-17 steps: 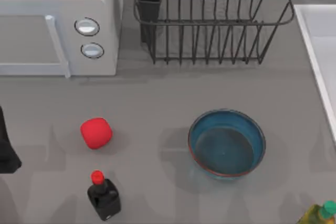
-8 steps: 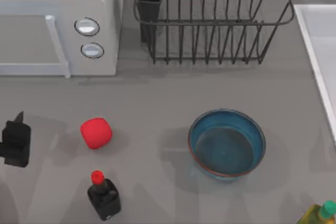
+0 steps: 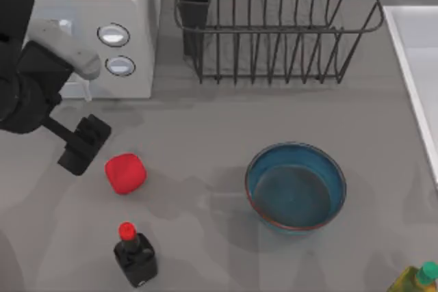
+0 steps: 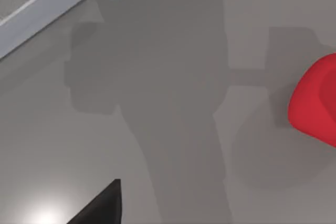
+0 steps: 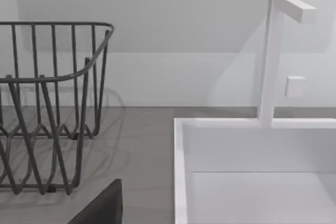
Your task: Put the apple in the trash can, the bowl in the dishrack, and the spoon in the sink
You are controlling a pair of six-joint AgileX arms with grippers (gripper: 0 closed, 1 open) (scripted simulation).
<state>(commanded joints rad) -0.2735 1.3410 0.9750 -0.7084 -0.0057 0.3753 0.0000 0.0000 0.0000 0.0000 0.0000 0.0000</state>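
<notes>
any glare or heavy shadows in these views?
Top view: soft, overlapping shadows on the table around the bowl and apple. Left wrist view: broad arm shadow across the table, one bright glare spot near a dark finger. Right wrist view: even light, faint dishrack shadow.

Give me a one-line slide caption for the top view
Left gripper hovers beside the small red rounded apple, near the wide blue glazed bowl and dark wire dishrack.

Red apple, blue bowl w/ reddish-brown rim, dark dishrack
</notes>
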